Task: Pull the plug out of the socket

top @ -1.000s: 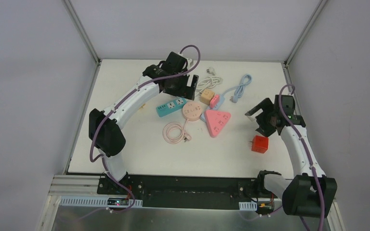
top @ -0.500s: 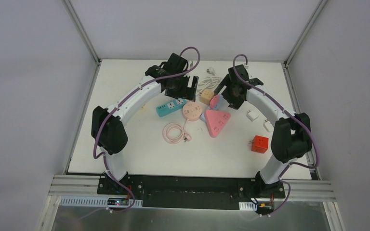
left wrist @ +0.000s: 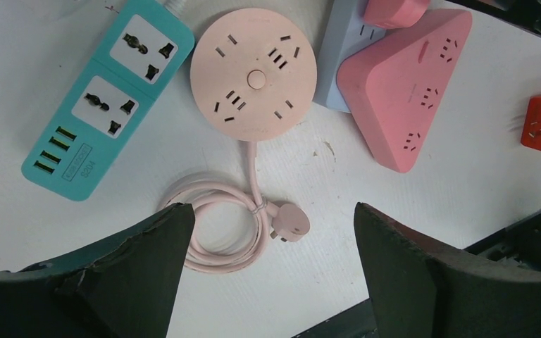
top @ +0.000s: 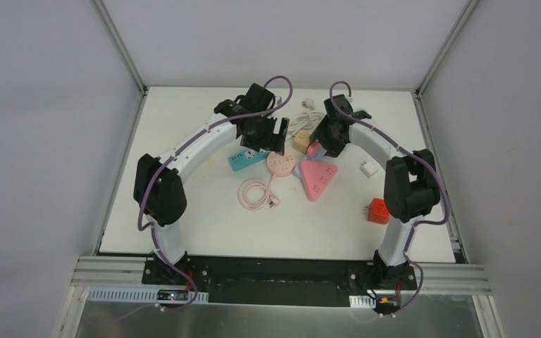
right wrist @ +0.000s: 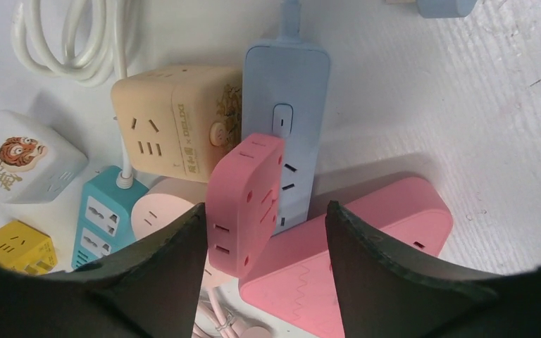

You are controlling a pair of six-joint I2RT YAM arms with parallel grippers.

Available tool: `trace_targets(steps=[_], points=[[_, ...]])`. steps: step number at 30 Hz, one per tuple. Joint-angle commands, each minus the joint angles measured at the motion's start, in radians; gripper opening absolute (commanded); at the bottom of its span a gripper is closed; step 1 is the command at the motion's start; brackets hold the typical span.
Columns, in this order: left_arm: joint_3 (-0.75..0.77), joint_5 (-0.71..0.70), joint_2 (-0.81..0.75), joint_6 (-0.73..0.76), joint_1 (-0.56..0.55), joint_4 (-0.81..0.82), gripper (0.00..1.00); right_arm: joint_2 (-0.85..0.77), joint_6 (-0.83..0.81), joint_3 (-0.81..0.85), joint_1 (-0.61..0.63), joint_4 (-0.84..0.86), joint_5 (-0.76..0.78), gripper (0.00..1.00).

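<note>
White tabletop point(top: 204, 225) carried clustered power strips point(top: 317, 176) toward twelve o'clock. At the cluster's one o'clock the pink plug point(right wrist: 246, 197) sat in the blue socket strip point(right wrist: 285, 77), so the right end effector point(right wrist: 264, 211) straddled it, jaws partly apart, not yet clamped. Left end effector point(left wrist: 271, 211) hovered at eleven o'clock, wide apart, empty.

Pink plug point(right wrist: 245, 204) and pale-blue socket strip point(right wrist: 287, 84) look smooth matt plastic; the white table point(right wrist: 465, 105) is scuffed.
</note>
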Motion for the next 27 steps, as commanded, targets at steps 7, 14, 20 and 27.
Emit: trace_targets(steps=[7, 14, 20, 27], points=[[0.044, 0.098, 0.025, -0.020, 0.006, -0.016, 0.86, -0.022, -0.047, -0.038, 0.002, 0.040, -0.068, 0.37], [0.071, 0.248, 0.113, -0.083, 0.001, -0.006, 0.81, -0.091, -0.127, -0.166, -0.038, 0.149, -0.221, 0.07], [0.105, 0.299, 0.176, -0.124, -0.022, 0.030, 0.79, -0.153, -0.213, -0.214, -0.064, 0.135, -0.270, 0.00], [0.156, 0.327, 0.271, -0.198, -0.047, 0.090, 0.67, -0.189, -0.241, -0.270, -0.074, 0.131, -0.275, 0.00]])
